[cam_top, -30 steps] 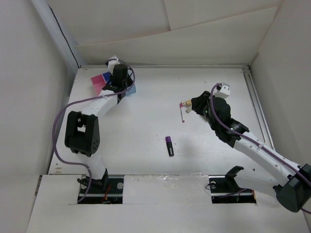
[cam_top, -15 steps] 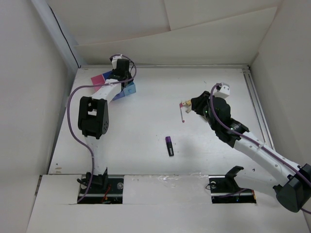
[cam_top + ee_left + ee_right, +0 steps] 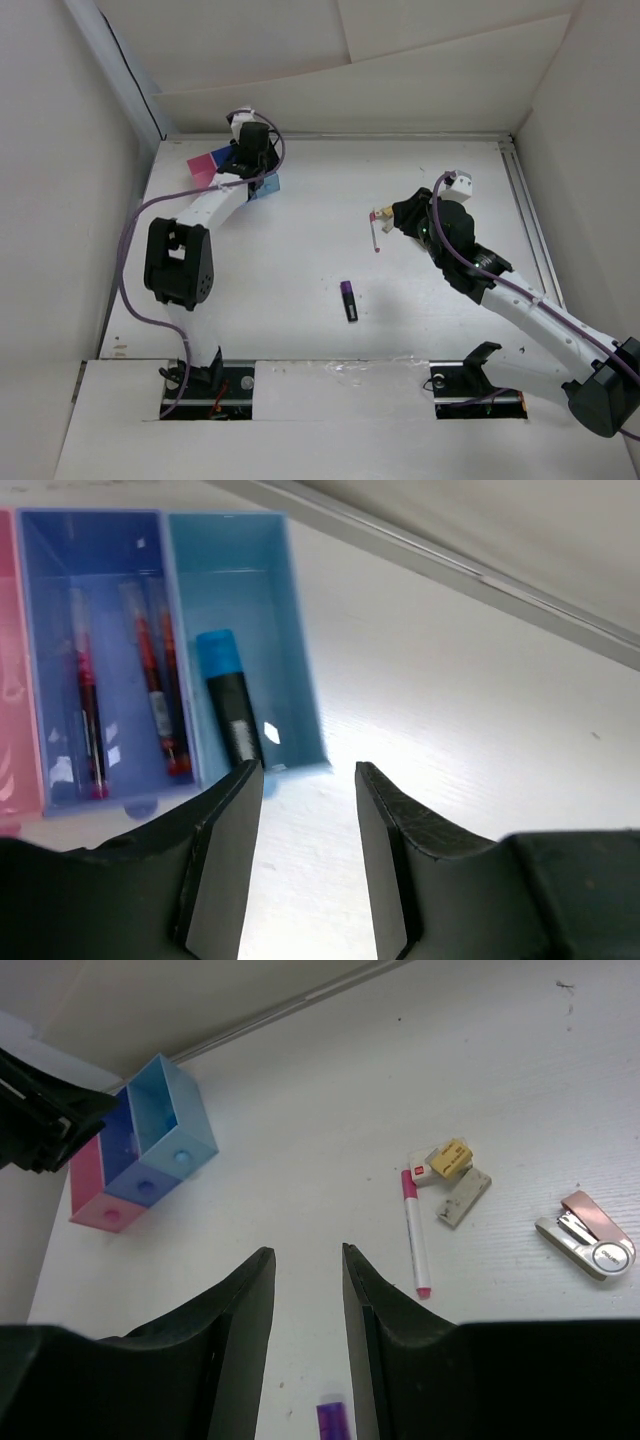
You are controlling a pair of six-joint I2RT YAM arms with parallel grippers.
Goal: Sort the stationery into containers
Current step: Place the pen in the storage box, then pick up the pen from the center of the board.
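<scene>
The three joined bins sit at the far left: pink (image 3: 200,168), purple-blue (image 3: 90,570) and light blue (image 3: 250,590). The purple-blue bin holds thin red pens (image 3: 150,680). The light blue bin holds a blue-capped dark marker (image 3: 228,705). My left gripper (image 3: 310,775) is open and empty, hovering at the near end of the light blue bin; it also shows in the top view (image 3: 256,172). A pink pen (image 3: 413,1230) and a purple-ended marker (image 3: 348,299) lie on the table. My right gripper (image 3: 308,1255) is open and empty above the table, just right of the pink pen.
Two small erasers, one yellow (image 3: 450,1157) and one grey (image 3: 463,1198), lie at the pink pen's top end. A pink and silver stapler (image 3: 590,1240) lies to their right. White walls close in the table on the left, far and right sides.
The left arm's elbow swung right and then back left, while its gripper stayed over the bins. The right arm has not moved.
</scene>
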